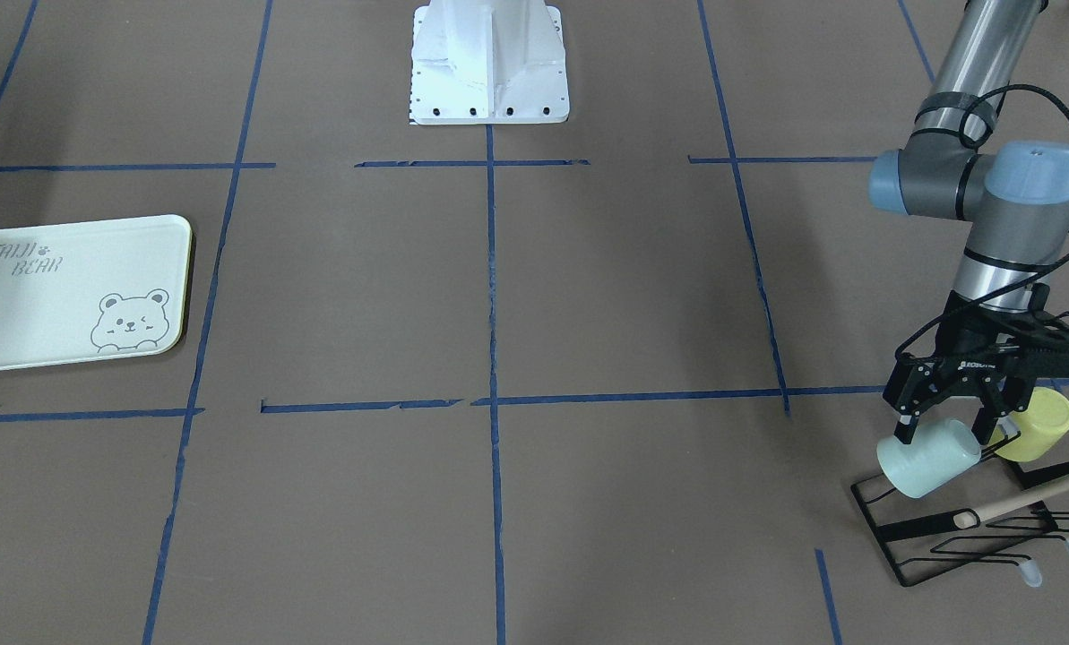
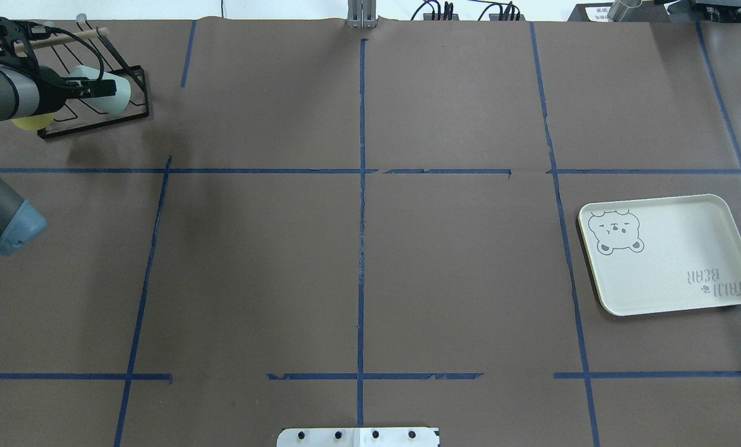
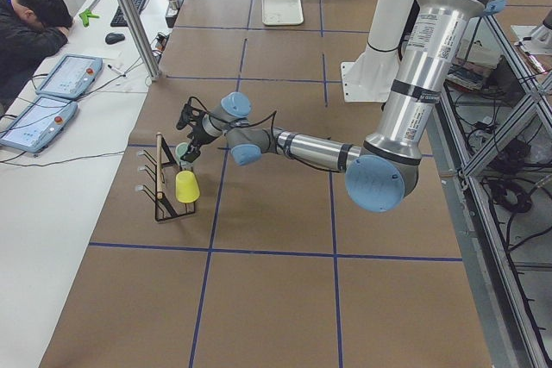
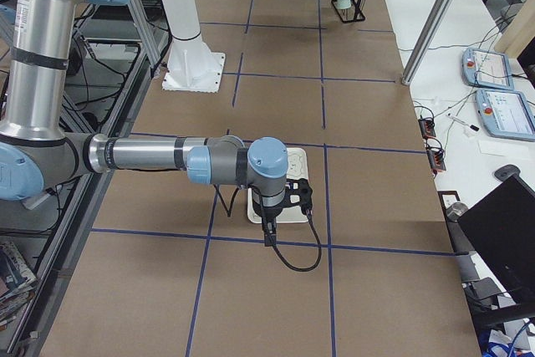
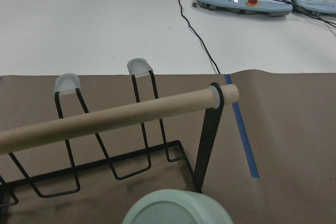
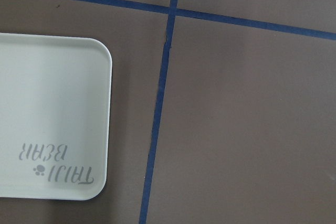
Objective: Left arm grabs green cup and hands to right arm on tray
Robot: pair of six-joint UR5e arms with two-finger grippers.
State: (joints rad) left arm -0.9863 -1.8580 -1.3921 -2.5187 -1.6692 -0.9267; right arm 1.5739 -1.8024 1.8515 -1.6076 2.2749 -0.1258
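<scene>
On my feed, the mint green cup [image 1: 926,459] and a yellow cup [image 1: 1040,423] sit by a black wire rack [image 5: 210,140] with a tan rod [image 5: 115,116]. The left arm [image 1: 1009,242] is silver-grey with pale blue caps, its claw [image 1: 943,434] black. The cream tray [image 1: 59,305] bears a grey bear. Blue tape grids the brown worktop [image 1: 588,296].

- A black wire rack [image 5: 210,140] stands near a table corner, a wooden dowel [image 5: 115,116] lying across its top; its prongs [image 5: 68,82] are capped in clear plastic.
- A yellow cup [image 1: 1040,425] sits tilted on the rack.
- Blue tape lines [image 1: 491,269] cross the brown table cover [image 1: 633,296].
- A white base plate [image 1: 489,67] sits at the table's edge.
- A person [image 3: 30,28] leans on a white side desk [image 5: 105,19] beside 2 control tablets [image 3: 39,122], a keyboard [image 3: 136,2] and a mouse [image 3: 115,38].
</scene>
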